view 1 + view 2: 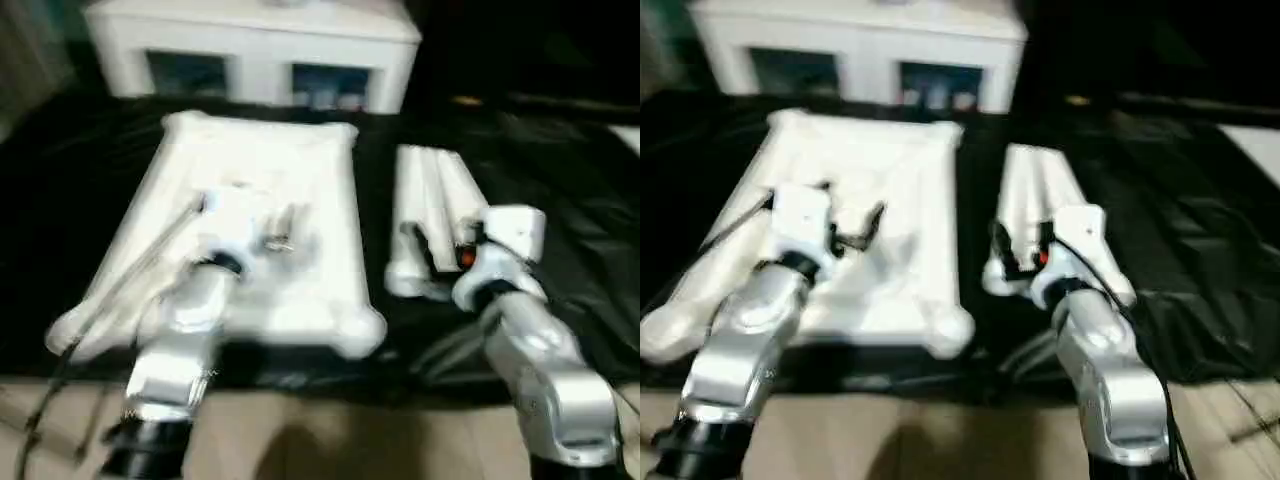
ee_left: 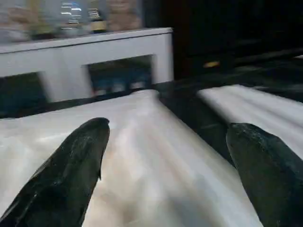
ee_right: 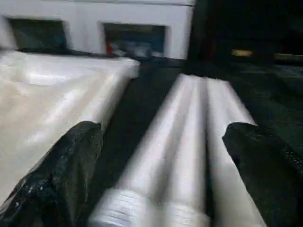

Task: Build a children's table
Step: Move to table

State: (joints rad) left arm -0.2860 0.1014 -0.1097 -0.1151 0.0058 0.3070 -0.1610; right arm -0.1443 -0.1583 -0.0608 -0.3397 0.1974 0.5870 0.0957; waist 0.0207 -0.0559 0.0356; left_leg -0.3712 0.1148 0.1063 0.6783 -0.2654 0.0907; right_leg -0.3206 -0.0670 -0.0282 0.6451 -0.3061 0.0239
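Observation:
The children's table top (image 1: 300, 160) lies flat on the black-sheeted work table, a white rectangular slab with rounded corner sockets. My left gripper (image 1: 855, 232) hovers over its middle, open, nothing between its black fingers (image 2: 71, 175). To the right of the top lie the white tube legs (image 1: 1035, 185), bundled side by side and pointing away from me. My right gripper (image 1: 1018, 250) is at their near ends, open. In the right wrist view its fingers (image 3: 61, 175) stand wide on either side of the legs (image 3: 189, 151), gripping nothing.
A white glass-door cabinet (image 1: 250, 50) stands behind the work table (image 1: 60, 200). The black sheet runs on to the right of the legs, with a crumpled fold (image 1: 1200, 320) near the front. Thin cables (image 1: 120, 280) trail from my left arm. Pale floor (image 1: 330, 440) shows below the table's front edge.

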